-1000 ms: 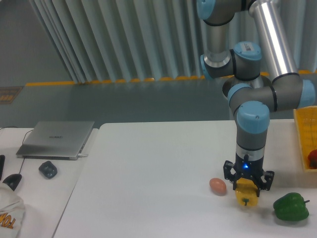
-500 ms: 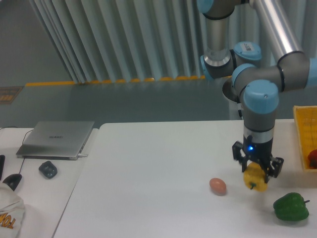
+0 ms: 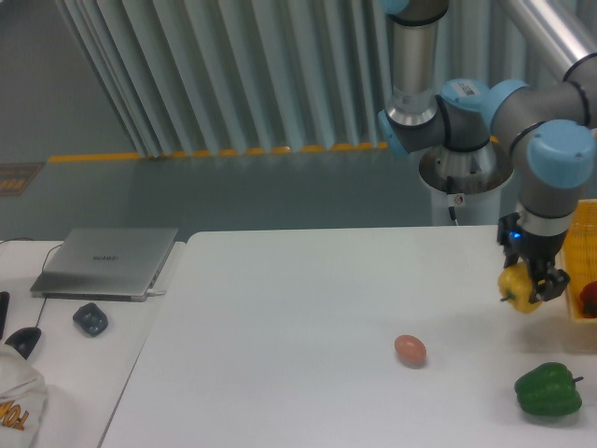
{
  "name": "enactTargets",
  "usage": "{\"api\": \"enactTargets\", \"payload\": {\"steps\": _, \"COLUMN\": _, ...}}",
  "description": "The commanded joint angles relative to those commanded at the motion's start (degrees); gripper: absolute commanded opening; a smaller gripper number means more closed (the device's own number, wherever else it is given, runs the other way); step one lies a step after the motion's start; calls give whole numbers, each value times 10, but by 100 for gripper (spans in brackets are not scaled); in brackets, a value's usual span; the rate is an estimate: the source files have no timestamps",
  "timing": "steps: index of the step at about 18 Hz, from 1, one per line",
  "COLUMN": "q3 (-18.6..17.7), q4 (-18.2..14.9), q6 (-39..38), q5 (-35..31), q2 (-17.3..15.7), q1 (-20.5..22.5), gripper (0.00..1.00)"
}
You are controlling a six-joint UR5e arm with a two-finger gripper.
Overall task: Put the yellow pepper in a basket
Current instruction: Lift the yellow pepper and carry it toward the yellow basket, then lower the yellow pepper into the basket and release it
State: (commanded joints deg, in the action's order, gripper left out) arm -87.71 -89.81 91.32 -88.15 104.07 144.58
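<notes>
The blocky, glossy yellow bell pepper (image 3: 520, 288) is found clamped between the fingers of the black two-finger gripper (image 3: 528, 286), clear of the white table (image 3: 308, 308) and held in the air just beside the near-left corner of the bright yellow-orange plastic mesh basket (image 3: 571, 231). Compared with the picture taken a second ago, the pepper has been lifted higher above the tabletop, from where it already hung in the air near the small brownish-pink egg (image 3: 409, 350), and carried up and toward the basket; half a second ago it hung roughly midway along that path. The egg and the glossy green bell pepper (image 3: 548, 389) are seen unmoved, both well apart from the basket's near wall, so the grasp is judged to have disturbed neither. A dark red item (image 3: 590, 297) is noted inside the basket at its near edge (only partly in view, its nature cannot be told). The grasp appears secure, the pepper being tilted with its stem pointing outward to the side away from the basket. The pick and lift are judged complete and the transfer well advanced; what remains is to bring the pepper over the basket's low wall, lower it and release it. Contact with that wall, or with the red item inside, is considered the chief risk.
</notes>
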Motion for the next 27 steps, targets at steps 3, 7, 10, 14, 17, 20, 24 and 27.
{"api": "enactTargets", "payload": {"steps": 3, "q3": 1, "q4": -13, "q6": -2, "q5": -3, "q2": -8, "q1": -3, "gripper": 51}}
{"api": "enactTargets", "payload": {"steps": 7, "q3": 2, "q4": -31, "q6": 81, "q5": -108, "q2": -9, "q1": -6, "gripper": 47}}
{"api": "enactTargets", "payload": {"steps": 10, "q3": 2, "q4": -32, "q6": 142, "q5": -116, "q2": -7, "q1": -1, "gripper": 46}}
{"api": "enactTargets", "payload": {"steps": 14, "q3": 3, "q4": -32, "q6": 258, "q5": -123, "q2": -10, "q1": 35, "gripper": 46}}
{"api": "enactTargets", "payload": {"steps": 17, "q3": 4, "q4": -31, "q6": 312, "q5": -121, "q2": -10, "q1": 67, "gripper": 45}}
{"api": "enactTargets", "payload": {"steps": 20, "q3": -2, "q4": -29, "q6": 351, "q5": -124, "q2": -9, "q1": 90, "gripper": 45}}
{"api": "enactTargets", "payload": {"steps": 24, "q3": -29, "q4": -24, "q6": 365, "q5": -127, "q2": -6, "q1": 101, "gripper": 54}}
{"api": "enactTargets", "payload": {"steps": 27, "q3": -33, "q4": -25, "q6": 365, "q5": -156, "q2": -4, "q1": 99, "gripper": 58}}
